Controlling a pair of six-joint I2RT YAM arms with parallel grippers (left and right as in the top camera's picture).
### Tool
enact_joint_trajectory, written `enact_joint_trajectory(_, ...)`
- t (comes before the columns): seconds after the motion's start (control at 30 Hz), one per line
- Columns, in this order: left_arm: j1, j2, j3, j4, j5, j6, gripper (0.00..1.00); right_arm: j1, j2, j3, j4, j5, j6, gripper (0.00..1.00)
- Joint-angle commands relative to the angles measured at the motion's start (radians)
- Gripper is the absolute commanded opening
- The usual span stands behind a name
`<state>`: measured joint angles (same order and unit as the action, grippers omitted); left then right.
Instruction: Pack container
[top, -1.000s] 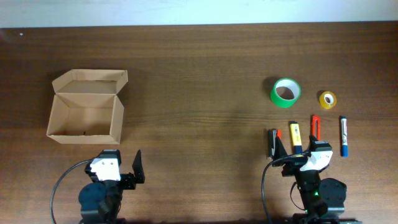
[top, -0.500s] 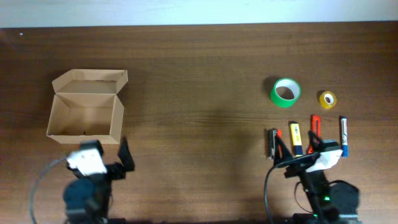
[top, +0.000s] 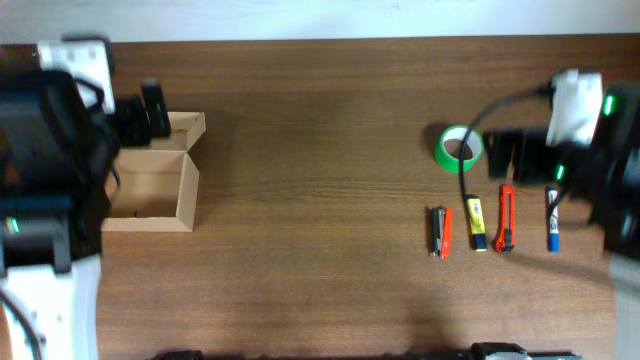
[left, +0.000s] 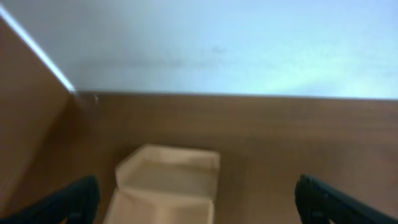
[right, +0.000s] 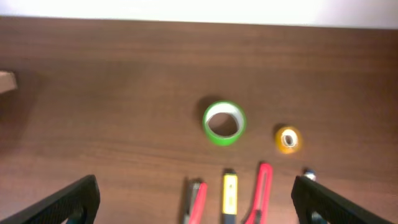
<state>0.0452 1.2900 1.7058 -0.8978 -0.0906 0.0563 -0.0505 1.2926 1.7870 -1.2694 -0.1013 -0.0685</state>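
Plainly, container (top: 150, 195) open, interior partly hidden

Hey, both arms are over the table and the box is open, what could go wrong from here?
The black-and-red tool, yellow tool, red cutter and blue marker lie close side by side, so the open right claw may nudge neighbours while taking one. The open left claw hovers near the light-brown cardboard box; it could catch the open lid flap and shift the box.
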Motion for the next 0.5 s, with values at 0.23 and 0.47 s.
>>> enact_joint_trajectory(0.23, 0.003, 0.179, 0.134, -0.122, 0.051, 0.134, 1.00, -0.134, 0.372, 0.322, -0.105, -0.043, -0.032, 0.99)
enact_joint_trajectory(0.47, 0.003, 0.245, 0.133, -0.322, 0.140, 0.127, 1.00, -0.225, 0.551, 0.322, -0.097, -0.004, -0.003, 0.99)
